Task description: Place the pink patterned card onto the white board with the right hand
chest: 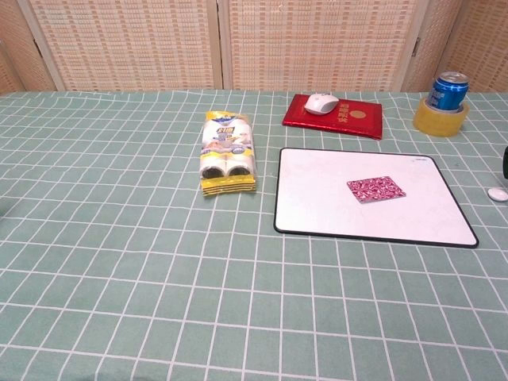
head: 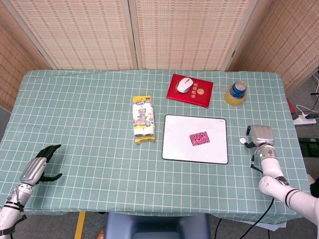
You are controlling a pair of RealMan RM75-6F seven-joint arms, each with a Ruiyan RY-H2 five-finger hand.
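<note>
1. The right hand (head: 261, 135) hangs over the tablecloth to the right of the white board, clear of it. Its silver back, dark thumb and one finger show in the head camera, but I cannot tell whether its other fingers are spread or curled; nothing shows in it. In the chest view only a dark sliver of it shows at the right edge.
2. A small white round thing (head: 242, 141) lies on the cloth just beside that hand, between it and the board's right edge.
3. The pink patterned card (head: 199, 138) lies flat on the white board (head: 179, 147), right of the board's middle and slightly turned against its edges. It touches neither hand.
4. Behind the board lies a red booklet (head: 197, 96) with a white mouse (head: 184, 85) on its left part.
5. To the right of the booklet, a blue can (head: 239, 88) stands upright inside a yellow tape roll (head: 230, 98).
6. Left of the board, a yellow-edged packet (head: 142, 119) of rolls lies lengthwise, near the board but apart from it.
7. The green checked tablecloth (head: 84, 114) covers the whole table.
8. Far off at the near left corner, the left hand (head: 39, 166) hovers low with its dark fingers spread and nothing in them.
</note>
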